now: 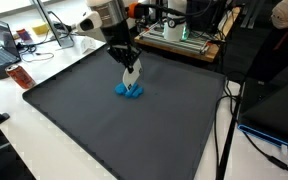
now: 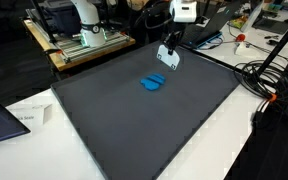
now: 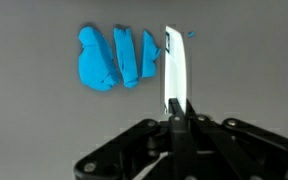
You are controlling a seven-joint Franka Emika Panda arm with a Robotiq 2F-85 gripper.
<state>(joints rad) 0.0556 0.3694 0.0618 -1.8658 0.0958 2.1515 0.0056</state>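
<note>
The hand (image 3: 175,108) pinches a thin white piece (image 3: 174,65) beside blue pieces (image 3: 114,58) on the dark mat (image 3: 249,60).

Bright, even room light fills both exterior views; the dark mat (image 1: 104,125) carries a faint sheen and shadows stay soft; the wrist view is flat-lit and slightly blurred, the blue pieces (image 3: 114,58) soft-edged.

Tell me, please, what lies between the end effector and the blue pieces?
Only bare dark mat: in an exterior view it separates the blue pieces from the white strip held by the end effector; the wrist view shows nothing else.
</note>
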